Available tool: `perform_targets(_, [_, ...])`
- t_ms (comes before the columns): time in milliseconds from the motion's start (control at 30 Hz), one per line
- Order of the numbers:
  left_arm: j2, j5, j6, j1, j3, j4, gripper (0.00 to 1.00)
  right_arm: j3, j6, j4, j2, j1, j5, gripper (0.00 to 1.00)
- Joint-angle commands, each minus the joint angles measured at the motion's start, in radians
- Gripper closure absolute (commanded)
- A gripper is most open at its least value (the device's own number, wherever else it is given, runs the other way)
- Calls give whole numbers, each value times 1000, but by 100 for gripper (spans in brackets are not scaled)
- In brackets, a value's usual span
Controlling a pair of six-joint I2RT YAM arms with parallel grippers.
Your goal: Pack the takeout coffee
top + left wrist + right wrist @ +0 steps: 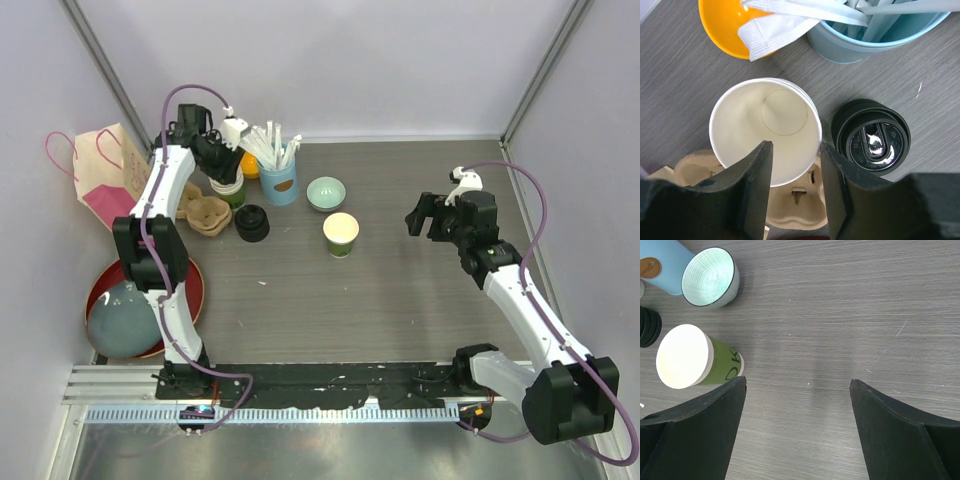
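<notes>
One takeout coffee cup (341, 234), dark green outside and cream-white inside, stands uncovered mid-table; in the right wrist view this cup (685, 357) is at the left. Another open cup (765, 127) stands at the back left against a cardboard carrier (795, 200). My left gripper (796, 146) hangs over its near rim, jaws partly apart: one finger (757, 190) covers the cup's mouth and the other sits just outside the rim. Whether either touches the cup is unclear. A stack of black lids (871, 137) lies right of that cup. My right gripper (797, 381) is open over bare table.
A blue cup of white straws (278, 178), an orange bowl (722, 25) and a pale green bowl (325, 193) crowd the back. A pink paper bag (105, 175) leans at the far left. A red tray (190, 290) with a grey-blue dish sits at the near left.
</notes>
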Motion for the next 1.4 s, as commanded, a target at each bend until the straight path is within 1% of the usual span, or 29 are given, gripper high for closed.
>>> perform_targets(0, [-22, 5, 46, -2, 19, 46, 55, 37, -10, 20, 6, 5, -34, 11])
perform_targets(200, [1, 2, 62, -2, 30, 0, 55, 38, -12, 9, 14, 5, -15, 11])
perform_targets(300, [6, 17, 66, -2, 30, -19, 57, 40, -13, 2, 15, 4, -1, 11])
perform_targets(400, [13, 20, 63, -2, 27, -28, 62, 41, -13, -1, 17, 5, -1, 11])
perform_targets(533, [18, 25, 82, 0, 16, -43, 71, 41, -13, -3, 17, 4, -3, 11])
perform_targets(700, [7, 9, 97, -2, -10, -36, 74, 40, -15, -7, 15, 5, 5, 11])
perform_targets(767, [0, 5, 102, -2, -16, -29, 78, 41, -12, -6, 15, 5, 5, 11])
perform_targets(800, [-5, 8, 102, -2, -16, -28, 84, 41, -13, -6, 15, 5, 3, 11])
perform_targets(867, [-17, 20, 103, -2, -21, -29, 90, 41, -10, -6, 17, 5, 3, 11])
perform_targets(900, [-23, 23, 103, -2, -22, -28, 100, 40, -12, -7, 14, 5, 3, 11])
perform_targets(1133, [-80, 25, 103, -2, -62, 1, 100, 32, -9, -12, 8, 4, 0, 11])
perform_targets(1367, [-74, 17, 85, -2, 31, -75, 100, 33, -5, -11, 8, 4, -11, 11])
